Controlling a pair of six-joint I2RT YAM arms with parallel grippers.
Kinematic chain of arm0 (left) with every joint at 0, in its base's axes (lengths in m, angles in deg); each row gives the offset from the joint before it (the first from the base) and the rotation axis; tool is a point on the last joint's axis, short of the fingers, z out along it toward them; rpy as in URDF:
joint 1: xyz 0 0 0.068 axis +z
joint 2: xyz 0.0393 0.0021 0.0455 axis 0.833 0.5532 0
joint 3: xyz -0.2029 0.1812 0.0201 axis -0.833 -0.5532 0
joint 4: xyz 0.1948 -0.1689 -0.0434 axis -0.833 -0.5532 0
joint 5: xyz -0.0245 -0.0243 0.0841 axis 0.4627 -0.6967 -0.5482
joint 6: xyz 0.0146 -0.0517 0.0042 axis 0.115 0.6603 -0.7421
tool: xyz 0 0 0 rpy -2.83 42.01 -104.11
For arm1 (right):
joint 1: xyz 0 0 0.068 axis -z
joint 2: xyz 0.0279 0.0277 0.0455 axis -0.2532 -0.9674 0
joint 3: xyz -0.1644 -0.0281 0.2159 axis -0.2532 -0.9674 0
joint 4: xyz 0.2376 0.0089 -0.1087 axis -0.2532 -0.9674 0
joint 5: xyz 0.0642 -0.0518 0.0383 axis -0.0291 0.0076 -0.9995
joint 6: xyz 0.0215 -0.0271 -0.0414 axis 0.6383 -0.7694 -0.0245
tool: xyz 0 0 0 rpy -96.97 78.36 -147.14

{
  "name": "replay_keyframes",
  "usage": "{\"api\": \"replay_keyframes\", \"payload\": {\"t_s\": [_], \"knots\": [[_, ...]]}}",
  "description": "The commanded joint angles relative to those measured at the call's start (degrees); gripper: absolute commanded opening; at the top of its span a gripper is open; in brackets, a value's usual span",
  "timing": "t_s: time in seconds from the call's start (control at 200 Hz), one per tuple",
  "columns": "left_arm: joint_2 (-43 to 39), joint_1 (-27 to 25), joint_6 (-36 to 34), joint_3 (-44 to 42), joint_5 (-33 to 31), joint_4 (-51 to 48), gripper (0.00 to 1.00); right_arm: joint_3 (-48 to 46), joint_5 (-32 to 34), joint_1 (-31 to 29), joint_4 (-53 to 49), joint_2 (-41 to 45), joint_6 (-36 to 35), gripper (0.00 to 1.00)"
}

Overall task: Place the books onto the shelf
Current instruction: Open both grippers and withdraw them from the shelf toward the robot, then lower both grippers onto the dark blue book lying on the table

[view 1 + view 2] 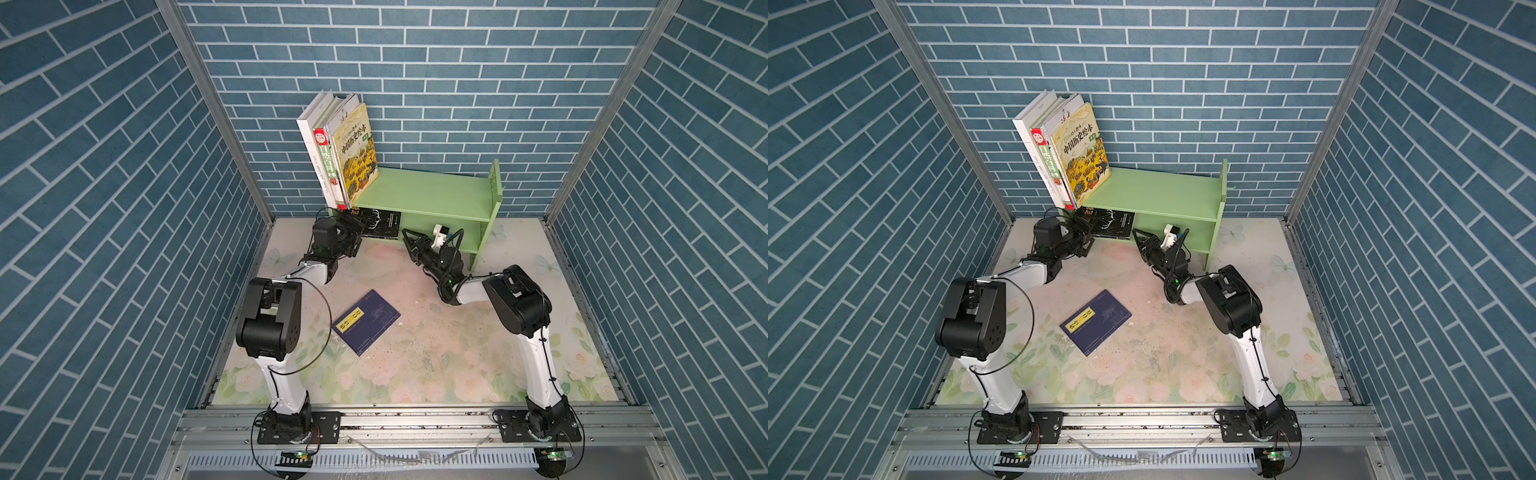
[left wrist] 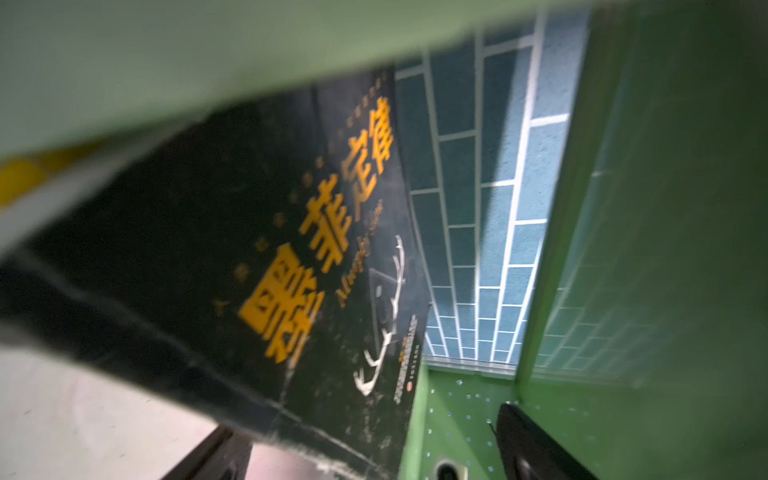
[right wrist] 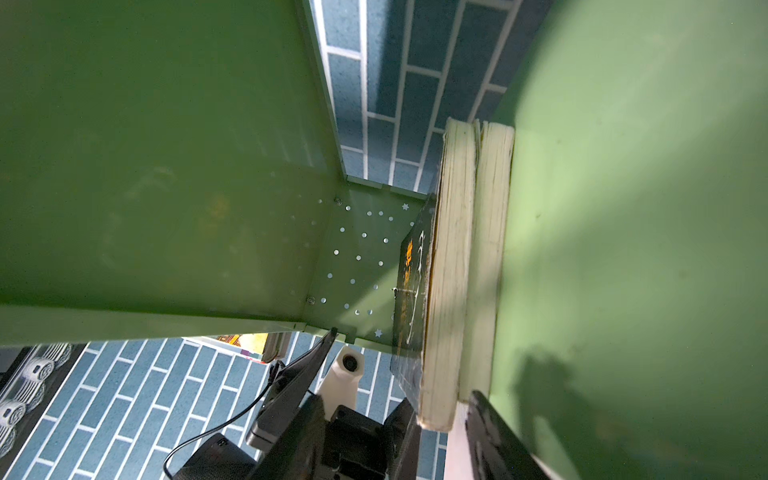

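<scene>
So: navy book (image 1: 365,322) flat on table (image 1: 457,365), mid-surface toward front edge. Left gripper (image 1: 354,231) at left end of shelf (image 1: 436,195) lower tier, jaws wide, black book (image 1: 382,224) corner between them, unclamped. Right gripper (image 1: 410,237) at that book's right edge, half-parted, empty. Four standing books (image 1: 345,153) lean at top tier's left end. Risk: finger snagging cover on pull-out drags black book off tier's front edge; jolt topples leaners.

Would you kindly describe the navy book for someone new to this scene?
From the green shelf at the back, come forward onto the floral tabletop. The navy book lies flat there, the only one off the shelf, with a yellow band.
</scene>
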Motion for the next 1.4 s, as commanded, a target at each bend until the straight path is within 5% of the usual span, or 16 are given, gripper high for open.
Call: {"api": "replay_keyframes", "payload": {"t_s": [0.0, 0.4, 0.675, 0.91, 1.15, 1.395], "knots": [[-3.08, -0.23, -4.51, 1.00, -0.02, -5.62, 1.00, 0.64, -1.28, 0.00, 2.73, 0.72, 0.47, 0.56], [-20.47, -0.23, -21.59, -10.27, -4.55, -25.24, 1.00, -15.36, -3.97, -0.50, -11.13, 14.96, -10.92, 0.56], [-49.59, -1.35, -26.55, -27.01, -12.26, -47.22, 1.00, -13.14, 1.04, -6.46, -57.53, 29.44, -33.08, 0.56], [-64.24, -1.64, -25.24, -34.28, -13.74, -62.53, 1.00, -7.01, 1.84, -8.98, -71.83, 25.48, -37.71, 0.58], [-65.86, -1.89, -23.28, -41.35, -12.28, -60.71, 1.00, -0.79, 1.22, -11.64, -76.96, 18.62, -40.44, 0.70], [-60.54, -2.24, -22.36, -45.60, -9.11, -51.31, 0.98, 2.57, 0.65, -12.50, -79.89, 14.53, -41.19, 0.68]]}}
